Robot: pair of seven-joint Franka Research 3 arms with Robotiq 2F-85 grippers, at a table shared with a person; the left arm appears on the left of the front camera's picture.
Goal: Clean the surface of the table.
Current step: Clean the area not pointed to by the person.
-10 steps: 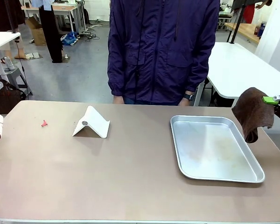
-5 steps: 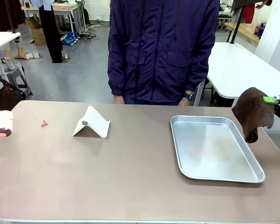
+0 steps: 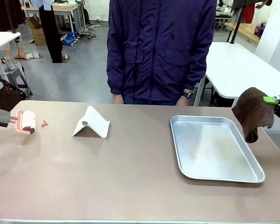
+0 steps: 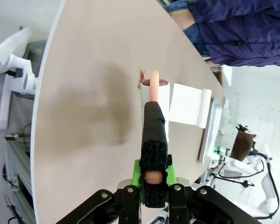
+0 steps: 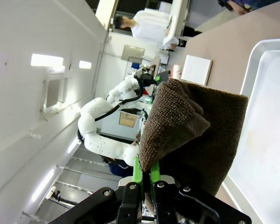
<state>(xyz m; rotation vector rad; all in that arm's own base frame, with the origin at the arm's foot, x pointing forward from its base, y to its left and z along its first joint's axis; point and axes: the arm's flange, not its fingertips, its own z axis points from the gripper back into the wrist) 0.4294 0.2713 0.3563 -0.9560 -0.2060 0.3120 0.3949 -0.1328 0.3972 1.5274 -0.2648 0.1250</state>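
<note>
Left gripper [image 4: 153, 179] is clamped shut on the black padded handle of a lint roller [image 4: 155, 95], green pads pressed to either side of the grip. Its white roll in a salmon-pink frame reaches straight out beyond the fingertips, over the table [image 4: 88, 65]. Whether the roll touches the brownish top I cannot tell. Just past the roller's head lies a small pink scrap [image 3: 44, 123], and farther out from the gripper stands a white folded card [image 3: 92, 122], tent-like on the table [image 3: 130, 182].

Right gripper [image 3: 276, 100] is closed on a dark brown cloth [image 3: 254, 112], which hangs folded from the jaws. From its wrist, the cloth [image 5: 196, 126] bunches thickly over the fingers. Below and just inward of this gripper, toward the other arm, a silver metal tray [image 3: 224, 154] lies flat on the table, with the cloth's lower end hanging beside its outer rim. Across the table from both grippers a person in a dark purple jacket [image 3: 161, 46] stands at the far edge
</note>
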